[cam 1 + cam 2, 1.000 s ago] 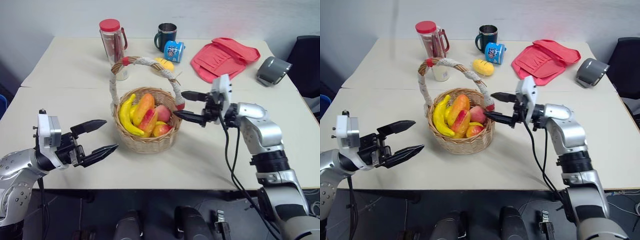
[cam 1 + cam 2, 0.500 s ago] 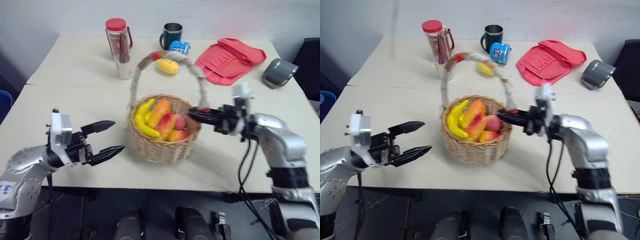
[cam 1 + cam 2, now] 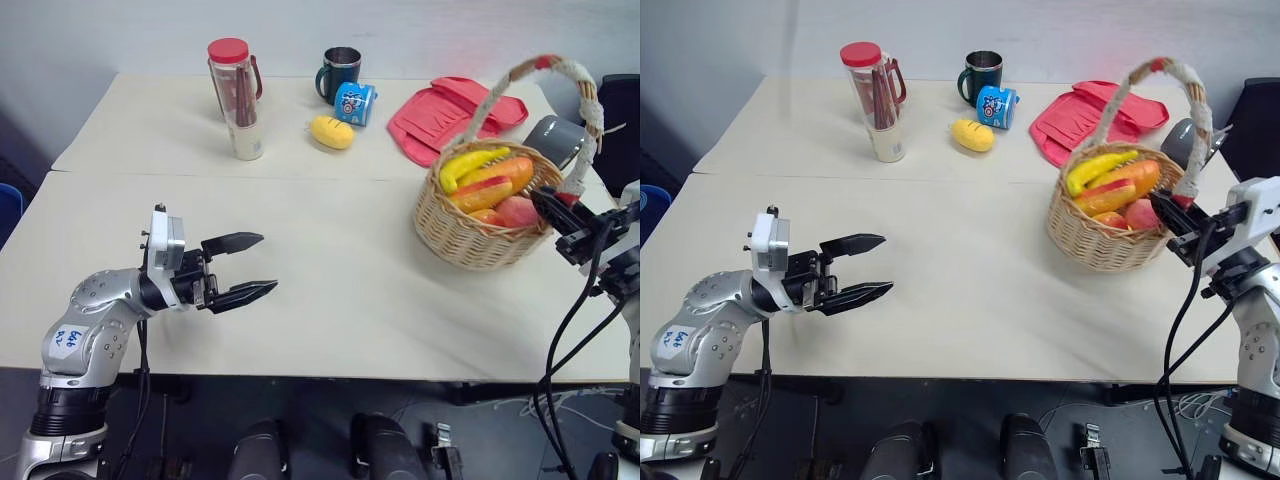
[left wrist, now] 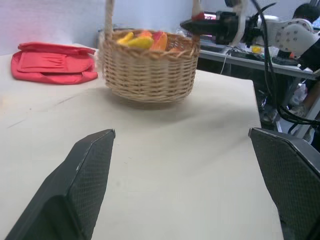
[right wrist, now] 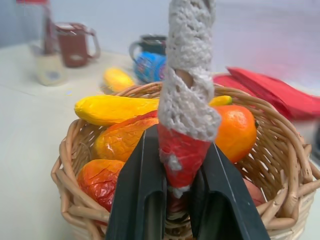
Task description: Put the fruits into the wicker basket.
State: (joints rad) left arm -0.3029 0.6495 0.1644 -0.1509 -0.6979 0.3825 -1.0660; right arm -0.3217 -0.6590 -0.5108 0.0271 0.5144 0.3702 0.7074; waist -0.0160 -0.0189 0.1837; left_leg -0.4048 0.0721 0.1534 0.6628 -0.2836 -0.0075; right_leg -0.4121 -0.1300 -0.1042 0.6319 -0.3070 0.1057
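On table's right edge: wicker basket [image 3: 480, 235] w/ fruits [image 3: 487, 186].
Right gripper [image 5: 176, 200] is clamping basket handle's red end; left gripper [image 3: 247, 270] is hovering w/ fingers apart.

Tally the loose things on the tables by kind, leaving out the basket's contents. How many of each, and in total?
Wicker basket: 1
Fruit lying outside the basket, a yellow lemon: 1
Mugs, dark green, brown, blue and grey, the last two tipped over: 4
Red-lidded clear bottle: 1
Red pouch: 1
Total: 8
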